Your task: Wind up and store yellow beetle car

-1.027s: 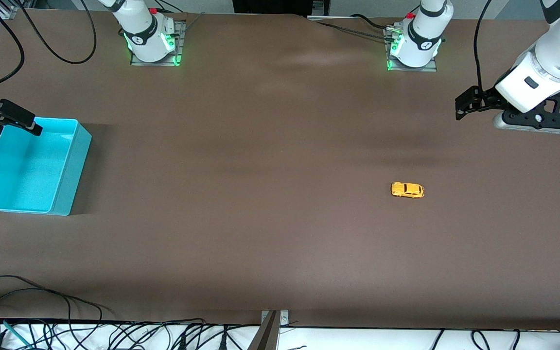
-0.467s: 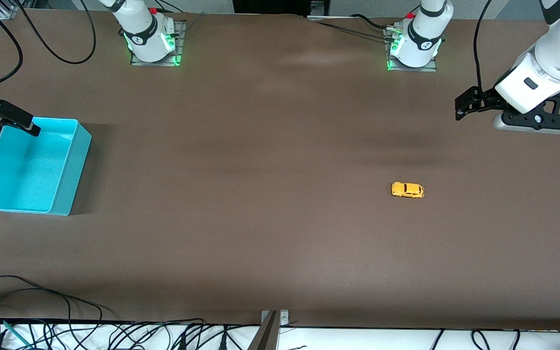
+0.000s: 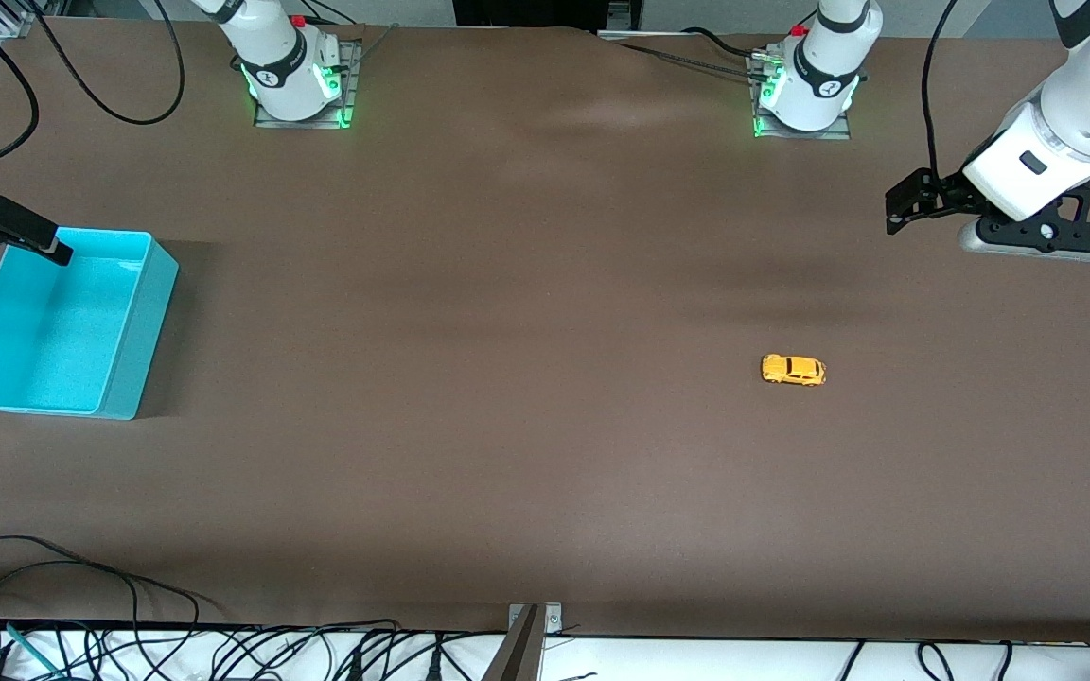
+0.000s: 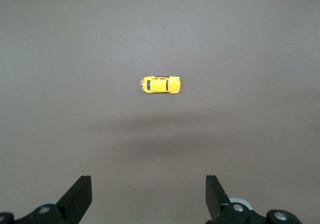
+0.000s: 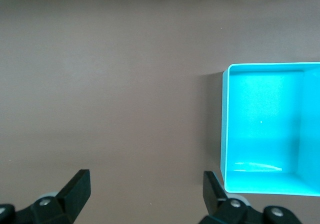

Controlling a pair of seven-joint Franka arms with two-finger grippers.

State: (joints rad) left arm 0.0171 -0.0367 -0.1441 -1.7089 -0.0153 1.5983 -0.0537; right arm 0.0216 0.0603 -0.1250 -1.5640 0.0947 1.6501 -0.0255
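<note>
Front view: right claw (image 3: 58,251), spread, still hangs over the bin's corner; car (image 3: 793,370) unmoved.

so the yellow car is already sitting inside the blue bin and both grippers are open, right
Not quite. The yellow car sits on the bare table toward the left arm's end, apart from the blue bin, which is empty, as the front view shows. The left gripper and right gripper are both open.

You see the yellow beetle car (image 3: 793,370) (image 4: 160,85) upright on its wheels on the brown table, toward the left arm's end. Rounded yellow-orange body, dark windows. It lies lengthwise along the table, nothing touching it.
</note>
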